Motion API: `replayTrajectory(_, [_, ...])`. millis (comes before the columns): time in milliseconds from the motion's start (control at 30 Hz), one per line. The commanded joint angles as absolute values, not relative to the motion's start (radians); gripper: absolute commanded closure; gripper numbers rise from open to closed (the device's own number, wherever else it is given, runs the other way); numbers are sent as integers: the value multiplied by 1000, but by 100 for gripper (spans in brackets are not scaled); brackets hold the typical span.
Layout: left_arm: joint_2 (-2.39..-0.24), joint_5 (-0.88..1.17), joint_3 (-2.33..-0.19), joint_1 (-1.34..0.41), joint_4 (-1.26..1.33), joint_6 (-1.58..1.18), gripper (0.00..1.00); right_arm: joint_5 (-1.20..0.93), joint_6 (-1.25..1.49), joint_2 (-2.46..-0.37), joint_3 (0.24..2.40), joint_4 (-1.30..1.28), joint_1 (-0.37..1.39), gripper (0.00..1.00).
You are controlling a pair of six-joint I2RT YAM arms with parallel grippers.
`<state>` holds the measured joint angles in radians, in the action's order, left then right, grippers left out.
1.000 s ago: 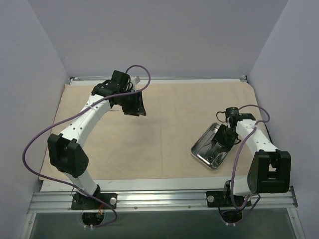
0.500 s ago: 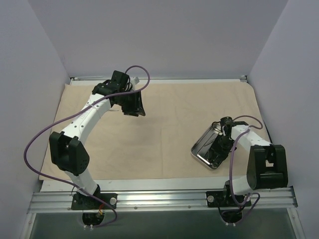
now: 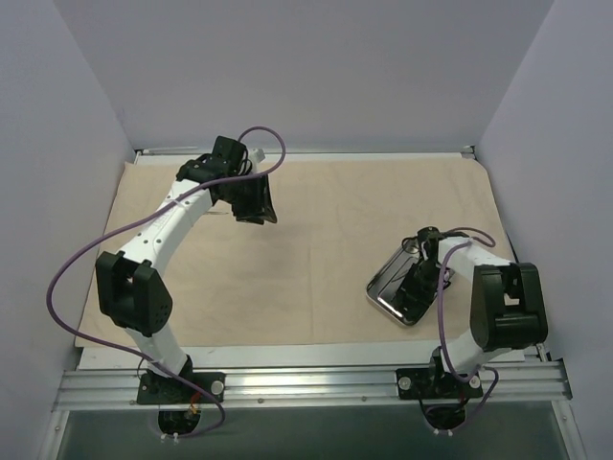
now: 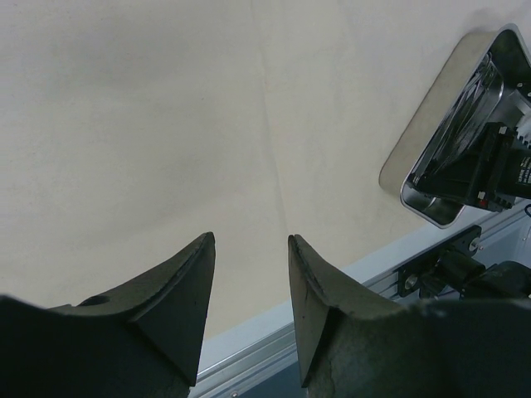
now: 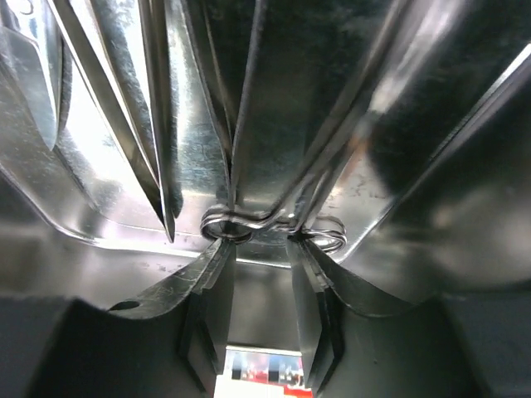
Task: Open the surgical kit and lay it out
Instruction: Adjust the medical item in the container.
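The beige cloth wrap (image 3: 326, 220) lies spread open and flat over the counter (image 3: 316, 355). Its long axis runs left to right, and its far edge lies close along the back wall. A straight fold crease shows in the fabric in the left wrist view.

The steel tray (image 3: 386, 285) rests on the right half of the cloth, nearer the front edge. It sits skewed, with its long axis on a diagonal from near-left to far-right. One corner points toward the front rail (image 3: 316, 388).

The right pincer (image 3: 421, 281) reaches down into the tray. In the right wrist view its fingers (image 5: 217, 265) stand a little apart with a narrow gap showing between them. Their tips are right at the ring ends (image 5: 226, 225) of the thin metal instruments (image 5: 158, 124). The instruments lie side by side on the tray floor. Their shafts run straight away from the pincer along the tray, and their rings point back toward it. The two loops sit just outside the fingertips, and a thin wire crosses in front of the gap.

The left pincer (image 3: 257, 201) hangs over the far-left part of the cloth, well apart from the tray. Its fingers are spread with only bare fabric beneath them, and it holds nothing.
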<state>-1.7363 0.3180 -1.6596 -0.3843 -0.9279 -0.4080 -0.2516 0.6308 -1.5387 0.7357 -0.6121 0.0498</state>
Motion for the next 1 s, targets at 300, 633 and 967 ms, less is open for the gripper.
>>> replayTrajectory(300, [-1738, 316, -1672, -362, -913, -423, 51, -20, 534, -1648, 859, -540, 87, 98])
replayTrajectory(633, [-1747, 328, -1680, -364, -896, -442, 51, -44, 500, -1557, 994, -682, 86, 100])
replayTrajectory(967, [-1732, 337, -1644, -364, -876, -453, 51, -14, 499, -1534, 997, -670, 84, 77])
